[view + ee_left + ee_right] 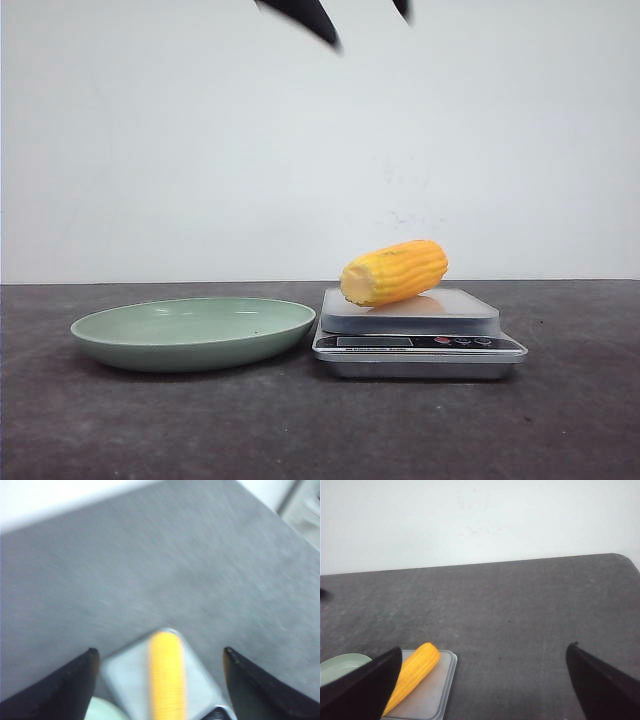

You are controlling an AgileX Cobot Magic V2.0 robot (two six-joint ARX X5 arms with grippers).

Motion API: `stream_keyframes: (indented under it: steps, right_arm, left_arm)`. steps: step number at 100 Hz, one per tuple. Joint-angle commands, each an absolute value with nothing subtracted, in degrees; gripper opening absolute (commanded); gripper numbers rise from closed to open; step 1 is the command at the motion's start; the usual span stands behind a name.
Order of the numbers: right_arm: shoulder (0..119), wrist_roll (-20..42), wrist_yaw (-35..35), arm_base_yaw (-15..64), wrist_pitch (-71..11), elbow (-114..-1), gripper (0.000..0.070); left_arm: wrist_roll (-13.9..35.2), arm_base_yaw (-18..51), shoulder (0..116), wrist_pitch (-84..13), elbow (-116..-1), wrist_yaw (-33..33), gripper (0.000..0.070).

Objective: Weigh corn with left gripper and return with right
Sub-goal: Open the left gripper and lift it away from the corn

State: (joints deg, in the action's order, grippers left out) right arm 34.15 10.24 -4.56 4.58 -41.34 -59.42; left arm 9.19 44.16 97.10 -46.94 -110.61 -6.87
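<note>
Corn: the corn [394,272] lay on its side on the platform of the scale [418,341], tilted slightly, paler cut end toward the plate; nothing gripped or touched it.
Scale: a silver kitchen scale stood on the desk [560,420], display strip and buttons facing the front camera; readout not legible.
Plate: a green plate [192,332] sat on the desk just beside the scale, on the robot's left of it; rim close to the scale's edge, contact could not be determined.
Left gripper: the left gripper [159,652] hung above the corn [167,675] and the scale [125,675], well clear of both; its fingers [75,680] were spread wide with nothing between them. The wrist picture was blurred.
Right gripper: the right gripper [485,652] was raised over the desk [520,620], fingers [600,680] wide apart and holding nothing; corn [415,672], scale [437,690] and plate edge [340,662] appeared near one finger in its view.
Front view: only two dark fingertips [305,15] showed at the upper edge; which arm they belonged to could not be told from that picture alone.
Backdrop: plain white wall [150,150] behind the desk.
</note>
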Motion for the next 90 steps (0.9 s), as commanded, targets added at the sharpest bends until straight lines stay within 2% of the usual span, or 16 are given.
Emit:
stream_keyframes:
  steps: [1, 23, 48, 64, 90]
  right_arm:
    - [34.4, 9.6, -5.1, 4.7, -41.0, -60.4, 0.0667]
    - [34.8, 9.6, -6.3, 4.8, -41.2, -60.4, 0.0667]
    - [35.1, 9.3, -8.2, 5.0, -41.1, -60.4, 0.0667]
    - [36.2, 9.0, -8.2, 6.9, -40.9, -60.4, 0.0667]
    - [40.7, 9.0, -8.9, 9.8, -39.3, -60.4, 0.0668]
  left_arm:
    - [5.3, 43.8, 94.3, -48.9, -112.5, -9.5, 0.0477]
    - [4.9, 37.3, 81.8, -56.9, -112.4, -13.9, 0.0477]
    - [2.1, 27.6, 69.3, -65.8, -112.4, -20.9, 0.0476]
    - [1.9, 21.8, 61.7, -70.4, -112.4, -20.9, 0.0477]
    - [2.7, 21.3, 50.5, -75.8, -111.0, -17.5, 0.0476]
